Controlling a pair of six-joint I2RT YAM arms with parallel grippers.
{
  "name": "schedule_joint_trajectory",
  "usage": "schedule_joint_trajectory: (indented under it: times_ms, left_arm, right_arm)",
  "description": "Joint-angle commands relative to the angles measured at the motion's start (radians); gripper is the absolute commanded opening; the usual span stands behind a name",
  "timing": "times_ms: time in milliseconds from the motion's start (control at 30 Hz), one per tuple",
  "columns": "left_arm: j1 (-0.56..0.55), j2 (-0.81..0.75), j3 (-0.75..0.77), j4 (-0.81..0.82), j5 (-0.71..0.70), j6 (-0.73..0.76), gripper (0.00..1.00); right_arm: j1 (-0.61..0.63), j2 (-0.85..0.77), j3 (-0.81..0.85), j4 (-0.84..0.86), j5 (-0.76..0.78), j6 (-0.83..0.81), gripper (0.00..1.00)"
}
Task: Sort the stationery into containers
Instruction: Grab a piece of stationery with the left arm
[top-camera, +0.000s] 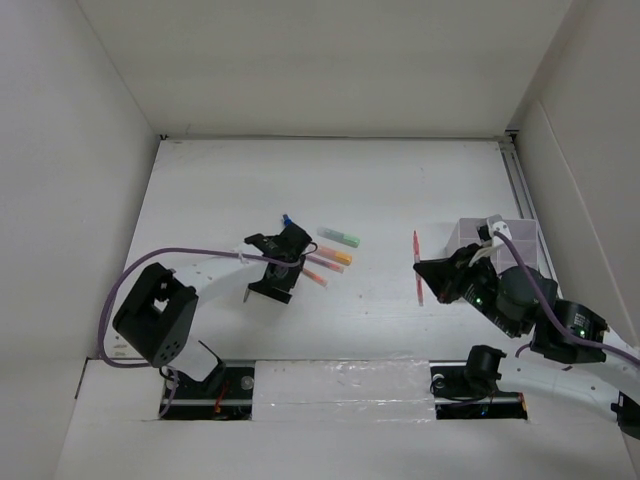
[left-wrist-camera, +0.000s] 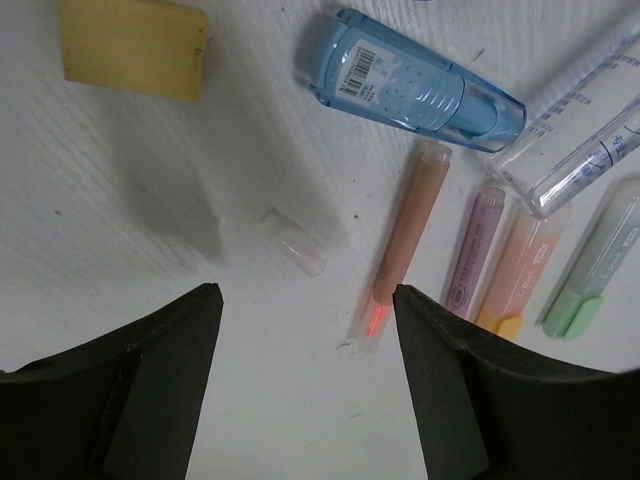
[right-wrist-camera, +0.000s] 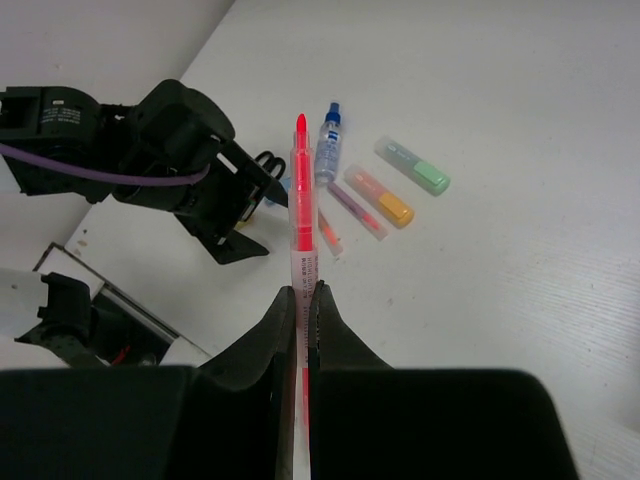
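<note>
My right gripper (right-wrist-camera: 302, 290) is shut on a thin orange-red pen (right-wrist-camera: 300, 195) and holds it above the table; in the top view the pen (top-camera: 417, 265) sits left of the translucent white bins (top-camera: 505, 238), which my right arm partly hides. My left gripper (left-wrist-camera: 300, 310) is open and empty over the table, just short of another orange-red pen (left-wrist-camera: 405, 245). Past it lie a yellow eraser (left-wrist-camera: 135, 45), a blue plastic item (left-wrist-camera: 415, 85), a clear glue bottle (left-wrist-camera: 580, 145), an orange marker (left-wrist-camera: 520, 265) and a green marker (left-wrist-camera: 595, 265). I see no scissors.
A small clear cap (left-wrist-camera: 295, 240) lies ahead of my left fingers. A purple-tinted pen (left-wrist-camera: 475, 250) lies between the pen and the orange marker. White walls enclose the table on the left, far and right sides. The green marker (top-camera: 340, 237) is the cluster's right end.
</note>
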Motion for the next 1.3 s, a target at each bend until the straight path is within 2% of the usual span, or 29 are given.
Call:
schedule_joint_trajectory:
  times_ms: [0, 633, 833, 933, 967, 1100, 1233, 1267]
  left_arm:
    - [0.005, 0.019, 0.044, -0.009, -0.081, -0.05, 0.65]
    - [0.005, -0.05, 0.065, -0.064, -0.115, -0.018, 0.65]
    - [0.005, -0.107, 0.189, -0.271, -0.245, 0.016, 0.71]
    - [0.005, -0.177, 0.202, -0.308, -0.297, 0.04, 0.72]
    - [0.005, -0.198, 0.192, -0.294, -0.297, 0.051, 0.79]
    - [0.005, -0.255, 0.183, -0.217, -0.345, 0.23, 0.94]
    - [0.005, -0.266, 0.221, -0.245, -0.396, 0.365, 0.99]
    - [0.005, -0.275, 0.232, -0.19, -0.396, 0.48, 0.99]
  right_arm:
    - [0.003, -0.002, -0.007, 0.021, -0.019, -0.014, 0.0]
    - [0.003, 0.025, -0.016, 0.03, -0.019, -0.023, 0.0]
    - [0.003, 0.025, -0.016, 0.03, -0.019, -0.023, 0.0]
    - [0.003, 0.025, -0.016, 0.03, -0.01, -0.023, 0.0]
    - [0.003, 0.025, -0.016, 0.03, -0.009, -0.023, 0.0]
    - [0.003, 0.048, -0.016, 0.03, -0.009, -0.023, 0.0]
    - [0.003, 0.048, -0.016, 0.03, -0.009, -0.023, 0.0]
    - [0.003, 0.057, -0.016, 0.039, -0.009, -0.023, 0.0]
